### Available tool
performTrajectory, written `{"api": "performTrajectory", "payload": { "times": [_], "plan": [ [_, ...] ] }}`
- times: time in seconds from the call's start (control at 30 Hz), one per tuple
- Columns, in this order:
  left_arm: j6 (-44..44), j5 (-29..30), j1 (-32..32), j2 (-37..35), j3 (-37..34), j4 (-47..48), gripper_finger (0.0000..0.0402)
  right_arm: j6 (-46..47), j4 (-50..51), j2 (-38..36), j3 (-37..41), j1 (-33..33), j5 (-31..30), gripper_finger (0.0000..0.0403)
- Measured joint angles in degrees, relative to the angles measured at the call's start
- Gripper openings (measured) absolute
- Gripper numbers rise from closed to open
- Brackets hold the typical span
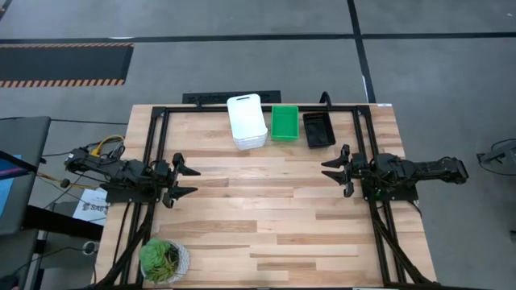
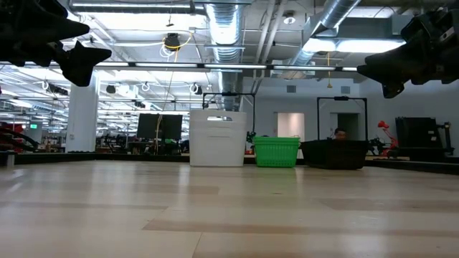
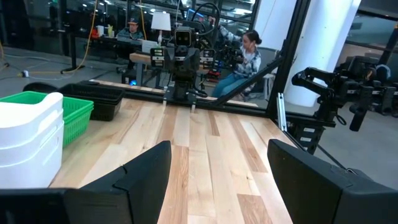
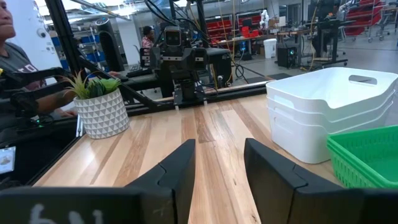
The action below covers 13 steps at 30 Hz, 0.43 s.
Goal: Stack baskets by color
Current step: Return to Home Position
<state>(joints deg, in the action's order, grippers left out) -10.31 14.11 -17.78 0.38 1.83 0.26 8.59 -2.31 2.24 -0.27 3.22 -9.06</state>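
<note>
Two arms, both dark, nearly black, matte: left arm (image 1: 121, 173), right arm (image 1: 411, 173). Bodies chunky, made of boxy segments with rounded joints. At ends, left gripper (image 1: 192, 181) and right gripper (image 1: 326, 171), each with two black fingers (image 3: 146, 179), broad, flat, angular at tips. By left arm's rear, looped yellow cable (image 1: 109, 146). On right wrist housing, pale marking (image 4: 43, 214), not readable

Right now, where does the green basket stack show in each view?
High view: green stack, far edge, between white stack and black stack.
Low view: green stack, centre, far back.
Left wrist view: green stack, behind white stack.
Right wrist view: green stack, before white stack.
Landmark: adjacent white stack.
</note>
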Motion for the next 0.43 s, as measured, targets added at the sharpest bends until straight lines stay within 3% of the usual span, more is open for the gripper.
{"api": "performTrajectory", "payload": {
  "times": [0.43],
  "plan": [
    [0.0,0.0,0.0,0.0,0.0,0.0,0.0256,0.0,0.0,0.0,0.0,0.0,0.0,0.0162]
  ]
}}
